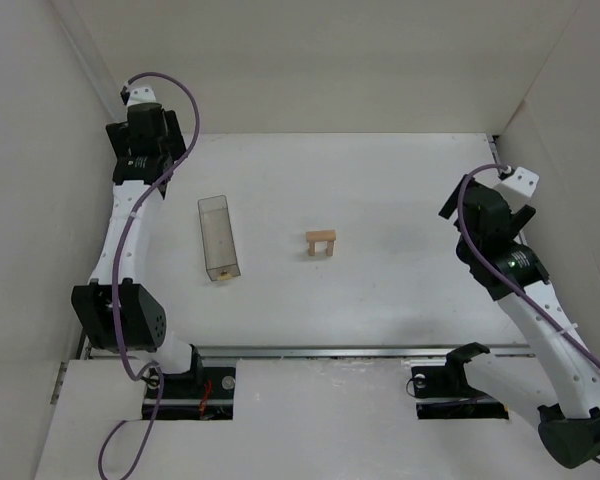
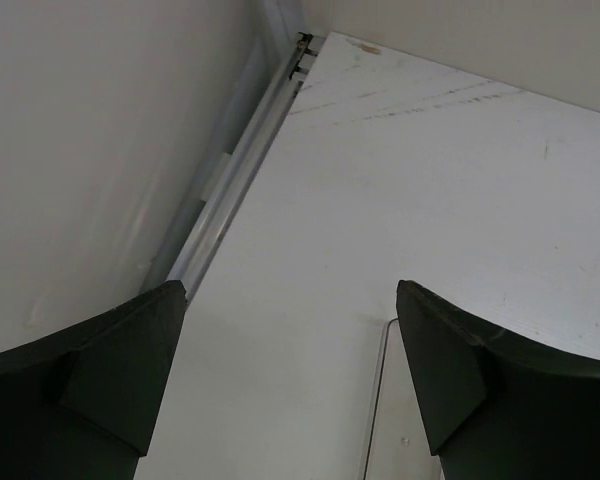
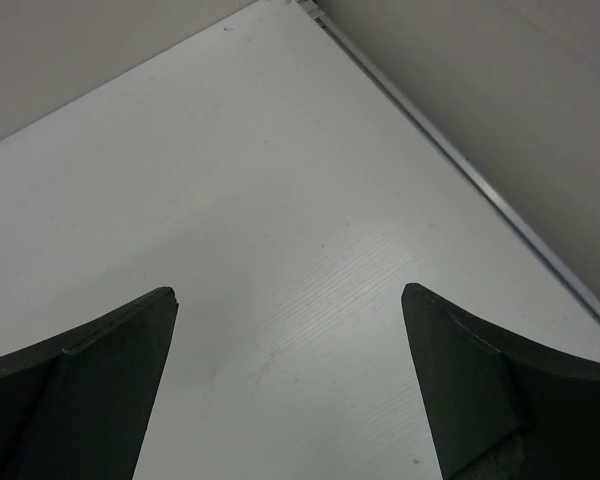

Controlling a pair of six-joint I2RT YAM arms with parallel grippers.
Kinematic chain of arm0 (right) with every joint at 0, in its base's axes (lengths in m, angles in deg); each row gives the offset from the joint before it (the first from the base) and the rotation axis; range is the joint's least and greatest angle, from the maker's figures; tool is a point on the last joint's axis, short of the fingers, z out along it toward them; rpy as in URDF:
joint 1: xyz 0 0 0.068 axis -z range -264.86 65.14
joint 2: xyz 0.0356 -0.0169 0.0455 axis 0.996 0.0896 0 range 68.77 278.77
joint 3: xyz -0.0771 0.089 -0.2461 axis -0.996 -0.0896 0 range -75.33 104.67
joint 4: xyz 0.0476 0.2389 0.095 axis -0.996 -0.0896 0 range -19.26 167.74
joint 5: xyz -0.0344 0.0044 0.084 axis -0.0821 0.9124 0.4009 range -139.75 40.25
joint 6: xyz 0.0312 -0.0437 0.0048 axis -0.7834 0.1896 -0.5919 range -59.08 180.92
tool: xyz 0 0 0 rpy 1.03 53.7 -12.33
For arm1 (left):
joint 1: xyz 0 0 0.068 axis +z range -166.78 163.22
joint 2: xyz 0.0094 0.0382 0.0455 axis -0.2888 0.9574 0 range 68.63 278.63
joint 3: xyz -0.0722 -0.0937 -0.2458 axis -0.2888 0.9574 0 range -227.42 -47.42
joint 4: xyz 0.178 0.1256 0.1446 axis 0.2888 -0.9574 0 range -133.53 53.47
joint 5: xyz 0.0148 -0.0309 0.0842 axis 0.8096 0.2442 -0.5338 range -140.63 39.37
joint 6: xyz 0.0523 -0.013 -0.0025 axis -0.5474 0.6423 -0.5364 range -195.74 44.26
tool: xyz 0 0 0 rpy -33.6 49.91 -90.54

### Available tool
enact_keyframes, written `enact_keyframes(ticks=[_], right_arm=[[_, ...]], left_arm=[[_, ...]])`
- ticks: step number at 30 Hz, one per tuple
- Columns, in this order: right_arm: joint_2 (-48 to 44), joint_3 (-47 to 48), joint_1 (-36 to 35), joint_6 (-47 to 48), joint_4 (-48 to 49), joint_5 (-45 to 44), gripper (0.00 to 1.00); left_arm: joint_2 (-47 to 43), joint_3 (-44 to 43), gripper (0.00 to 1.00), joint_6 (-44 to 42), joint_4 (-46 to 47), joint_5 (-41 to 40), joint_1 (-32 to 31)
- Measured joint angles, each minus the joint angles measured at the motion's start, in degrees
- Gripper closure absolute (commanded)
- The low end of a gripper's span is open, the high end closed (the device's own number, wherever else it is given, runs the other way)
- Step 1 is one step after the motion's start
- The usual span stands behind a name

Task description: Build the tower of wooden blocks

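The clear box (image 1: 218,238) lies flat on the white table (image 1: 400,190), left of centre in the top view; its long axis runs up and down the frame, with the lower end leaning a little to the right; through its sides I see only the table's white, apart from a small dark and yellowish speck at its lower end, too small for me to say what it is or whether it sits inside. One corner of the same box shows at the bottom edge of my left wrist view.

The wood block tower (image 1: 320,242) stands near the middle of the table, to the right of the box and well apart from it; it is a small arch, two uprights with a crosspiece laid across their tops; the crosspiece's long axis runs left to right across the frame, and the arch's open face looks toward the bottom of the frame.

My left gripper (image 2: 290,295) hangs in the upper left of the top view, over bare table beside a metal rail (image 2: 235,185) at the foot of the wall; its fingers (image 2: 110,380) are spread wide with nothing between them. My right gripper (image 3: 288,295) is at the right edge, also spread wide over bare table; neither touches the tower.
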Motion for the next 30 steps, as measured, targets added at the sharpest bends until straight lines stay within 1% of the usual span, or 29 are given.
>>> enact_keyframes(ticks=[3, 7, 30], right_arm=[[-0.1, 0.0, 0.0, 0.0, -0.1, -2.1, 0.0], [-0.1, 0.0, 0.0, 0.0, -0.6, -3.4, 0.0], [-0.1, 0.3, 0.0, 0.0, -1.6, -5.9, 0.0]], left_arm=[[-1.7, 1.7, 0.16, 0.0, 1.7, -3.3, -0.4], [-2.7, 3.5, 0.16, 0.0, 2.3, -4.8, -0.5], [-2.7, 4.1, 0.16, 0.4, 2.4, -2.8, -0.6]])
